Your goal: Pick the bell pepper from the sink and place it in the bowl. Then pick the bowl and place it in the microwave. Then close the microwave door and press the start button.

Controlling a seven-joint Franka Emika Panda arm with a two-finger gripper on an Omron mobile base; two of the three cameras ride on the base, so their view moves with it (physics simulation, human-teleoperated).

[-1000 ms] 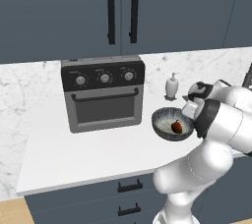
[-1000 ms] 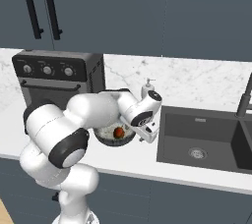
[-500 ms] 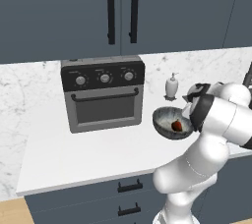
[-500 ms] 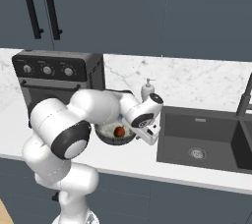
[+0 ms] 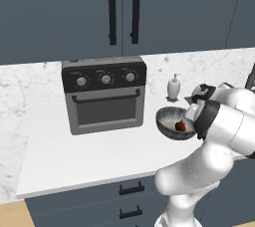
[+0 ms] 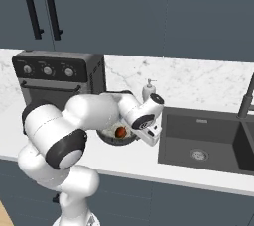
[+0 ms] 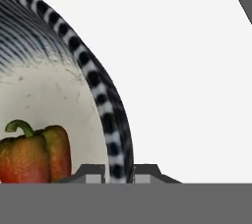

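The dark blue-grey bowl (image 5: 168,119) sits on the white counter just left of the sink (image 6: 198,143). The orange-red bell pepper (image 5: 181,126) lies inside it on the pale bottom (image 7: 29,156). My gripper (image 7: 120,172) comes down on the bowl's sink-side edge, one fingertip (image 7: 94,172) inside and the other outside the striped rim (image 7: 114,134). It is shut on that rim. From the right base view the hand (image 6: 147,122) hangs over the bowl (image 6: 110,138) with the bell pepper (image 6: 119,132) beside it. The microwave and its door are out of view.
A three-knob silver countertop oven (image 5: 104,99) stands on the counter left of the bowl. A white soap dispenser (image 5: 173,86) is behind the bowl by the marble wall. The dark faucet (image 6: 246,98) rises at the far right. Dark cabinets hang above.
The jaws have gone from wide open to shut on the bowl's rim. The hand has settled slightly lower over the bowl; bowl and pepper have shifted slightly.
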